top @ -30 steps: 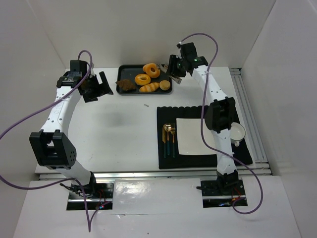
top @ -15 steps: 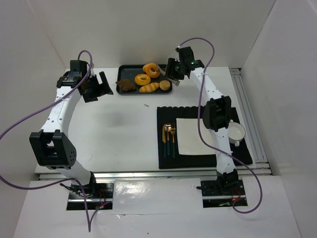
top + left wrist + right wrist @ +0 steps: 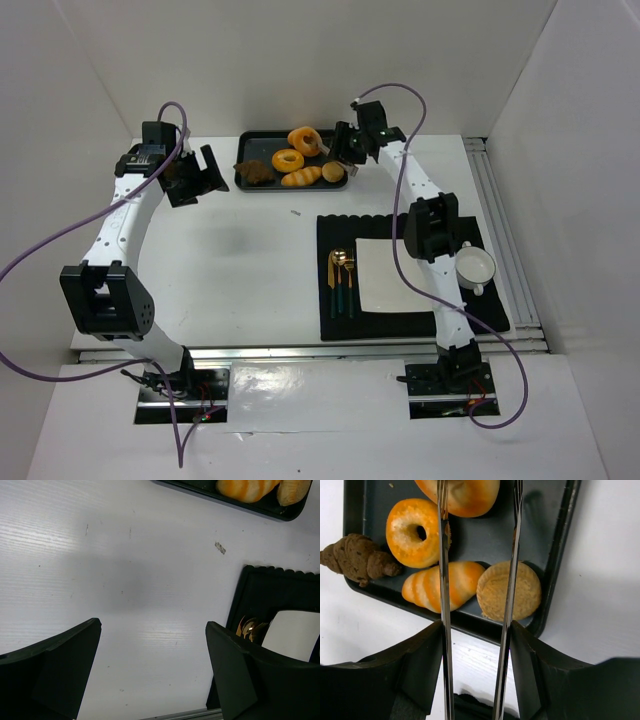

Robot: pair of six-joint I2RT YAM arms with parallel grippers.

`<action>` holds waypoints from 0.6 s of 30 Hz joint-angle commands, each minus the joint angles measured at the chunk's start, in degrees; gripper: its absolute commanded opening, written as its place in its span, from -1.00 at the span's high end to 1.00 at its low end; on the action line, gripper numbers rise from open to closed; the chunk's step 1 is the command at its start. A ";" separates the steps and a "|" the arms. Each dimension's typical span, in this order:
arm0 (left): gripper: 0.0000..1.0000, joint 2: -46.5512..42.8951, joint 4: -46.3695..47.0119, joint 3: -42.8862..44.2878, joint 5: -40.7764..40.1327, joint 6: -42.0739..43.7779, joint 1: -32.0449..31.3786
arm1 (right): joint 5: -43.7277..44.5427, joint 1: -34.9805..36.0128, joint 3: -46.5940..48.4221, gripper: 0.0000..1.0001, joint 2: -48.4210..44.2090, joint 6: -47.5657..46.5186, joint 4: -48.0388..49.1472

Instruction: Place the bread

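Note:
A black tray (image 3: 244,141) at the back of the table holds several breads: two ring doughnuts (image 3: 288,160), a striped loaf (image 3: 301,177), a round bun (image 3: 333,172) and a brown croissant (image 3: 255,172). My right gripper (image 3: 350,145) hovers over the tray's right end, holding metal tongs (image 3: 443,605). The tongs' two blades stand apart, and in the right wrist view they run over the loaf (image 3: 427,587) and the bun (image 3: 525,590). My left gripper (image 3: 152,625) is open with nothing in it, above bare table left of the tray.
A black mat (image 3: 335,225) at the right carries a white plate (image 3: 385,275) and gold-and-green cutlery (image 3: 343,280). A white cup (image 3: 477,267) sits by the mat's right edge. White walls enclose the table on three sides.
My right gripper has come down with the tongs over the tray's right end. The left arm has not moved.

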 commanded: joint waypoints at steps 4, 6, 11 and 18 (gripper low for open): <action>-0.98 0.06 0.61 0.42 -0.64 0.67 0.24 | -4.63 -0.23 1.13 -0.21 1.00 2.40 8.16; -0.98 0.06 0.61 0.42 -0.64 0.67 0.24 | -5.41 -0.23 1.13 -0.08 1.00 2.92 8.17; -0.98 0.06 0.61 0.42 -0.64 0.67 0.24 | -4.37 -0.23 -1.76 0.41 -2.68 2.93 9.57; -0.98 -0.47 0.61 -0.11 -0.64 0.67 0.24 | -2.43 -0.23 -9.32 0.46 -13.05 2.93 10.10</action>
